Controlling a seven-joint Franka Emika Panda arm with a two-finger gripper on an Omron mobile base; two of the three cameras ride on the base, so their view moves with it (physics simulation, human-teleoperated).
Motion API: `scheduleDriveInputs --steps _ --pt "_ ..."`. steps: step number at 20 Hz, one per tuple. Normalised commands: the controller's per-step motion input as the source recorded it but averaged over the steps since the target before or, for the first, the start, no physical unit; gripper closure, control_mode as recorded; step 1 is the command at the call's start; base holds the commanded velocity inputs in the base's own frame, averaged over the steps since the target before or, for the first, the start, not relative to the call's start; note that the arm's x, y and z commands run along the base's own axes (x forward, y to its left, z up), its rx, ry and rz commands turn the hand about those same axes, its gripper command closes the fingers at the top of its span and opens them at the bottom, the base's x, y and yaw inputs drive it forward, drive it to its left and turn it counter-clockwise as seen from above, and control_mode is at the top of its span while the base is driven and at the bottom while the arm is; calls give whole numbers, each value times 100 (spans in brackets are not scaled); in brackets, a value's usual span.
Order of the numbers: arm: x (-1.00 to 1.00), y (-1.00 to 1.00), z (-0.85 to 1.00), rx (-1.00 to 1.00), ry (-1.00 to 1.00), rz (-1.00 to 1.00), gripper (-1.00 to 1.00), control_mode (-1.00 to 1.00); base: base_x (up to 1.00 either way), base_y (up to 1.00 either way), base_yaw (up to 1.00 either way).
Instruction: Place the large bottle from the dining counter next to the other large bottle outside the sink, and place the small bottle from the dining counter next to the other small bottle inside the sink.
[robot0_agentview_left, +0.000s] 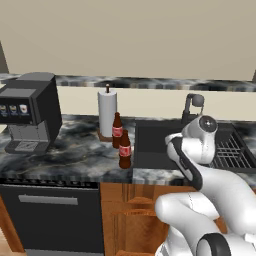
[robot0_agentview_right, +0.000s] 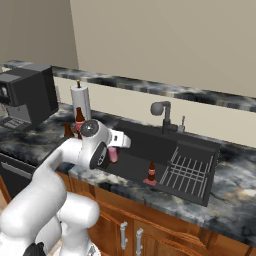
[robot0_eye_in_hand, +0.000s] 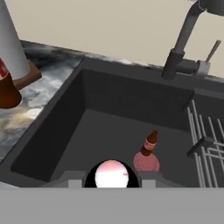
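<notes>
My gripper (robot0_agentview_right: 114, 152) hangs over the sink's (robot0_agentview_left: 150, 150) front left part, shut on the small bottle (robot0_eye_in_hand: 112, 173), a pink and whitish round shape between the fingers. The other small bottle (robot0_eye_in_hand: 148, 153) stands upright on the basin floor, just right of and beyond the held one, also seen from the right base (robot0_agentview_right: 151, 172). Two large bottles, brown with red labels, stand close together on the counter left of the sink, one nearer (robot0_agentview_left: 125, 150) and one behind it (robot0_agentview_left: 117, 130). The dining counter is out of view.
A white paper towel roll (robot0_agentview_left: 107, 112) stands behind the brown bottles. A dark coffee machine (robot0_agentview_left: 30, 117) sits at the far left. The curved faucet (robot0_agentview_right: 162, 114) rises behind the basin, and a wire dish rack (robot0_agentview_right: 189, 172) takes up the sink's right part.
</notes>
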Motion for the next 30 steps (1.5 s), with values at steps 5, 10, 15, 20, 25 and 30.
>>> scheduleDriveInputs --steps 5,10,15,20,25,30 --pt "5 0 -27 -7 -3 6 100 -100 0 0 0" --pt "12 -9 -22 0 -6 9 100 -100 0 0 0" --pt "22 -18 -9 0 -5 10 100 -100 0 0 0" --pt "21 -1 -15 -2 -2 8 100 -100 0 0 0" --pt "21 0 -25 -9 0 6 100 -100 0 0 0" --pt "13 0 -7 -12 0 0 100 -100 0 0 0"
